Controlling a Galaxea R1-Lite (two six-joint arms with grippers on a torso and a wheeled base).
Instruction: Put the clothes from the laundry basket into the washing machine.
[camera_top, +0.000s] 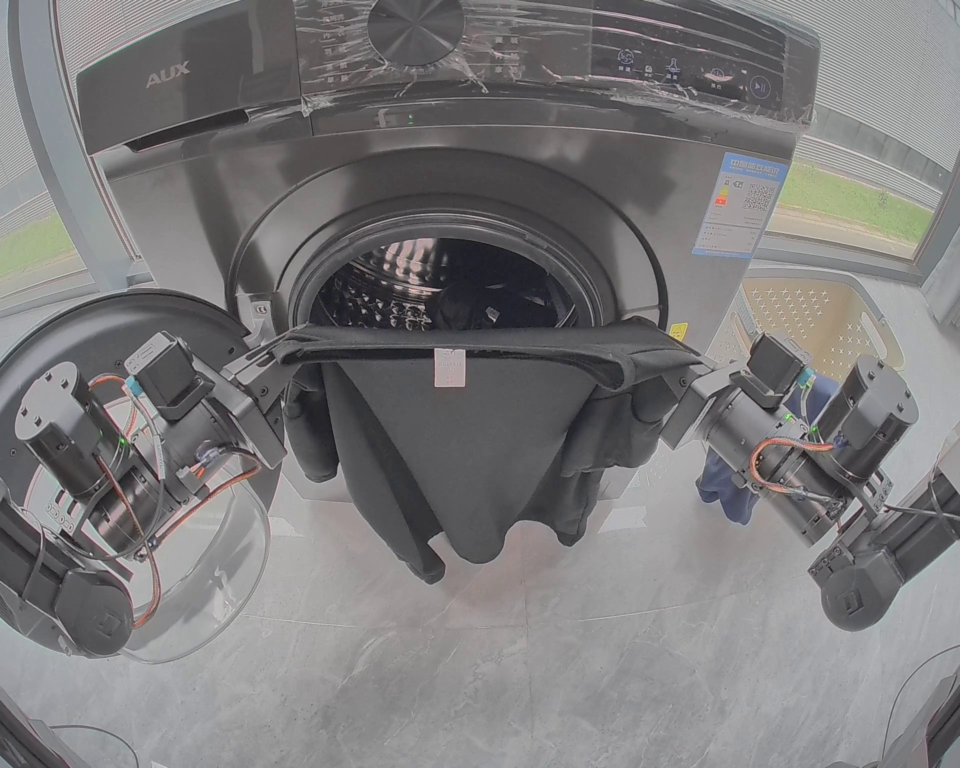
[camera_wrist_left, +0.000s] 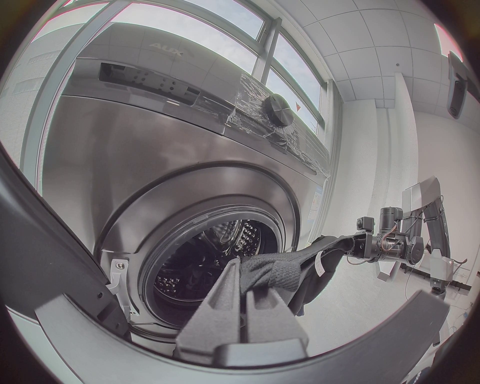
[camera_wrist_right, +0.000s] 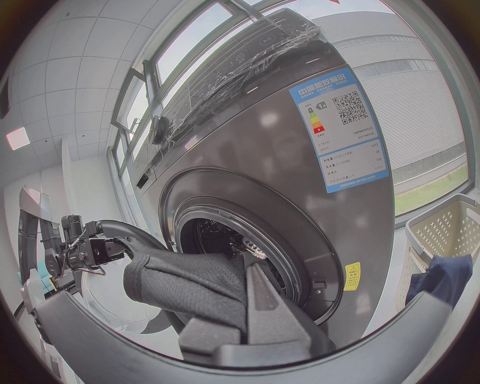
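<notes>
Squarely before washing machine mouth, black garment pinched taut between left claw, right claw.

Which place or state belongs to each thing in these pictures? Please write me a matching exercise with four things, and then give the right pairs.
Column A
1. black garment
2. washing machine door
3. laundry basket
4. blue garment

Column B
a. swung open, at the robot's left
b. standing at the robot's right
c. held stretched between the left gripper and the right gripper, in front of the drum opening
d. hanging over the basket's rim

Pairs: 1-c, 2-a, 3-b, 4-d
</notes>
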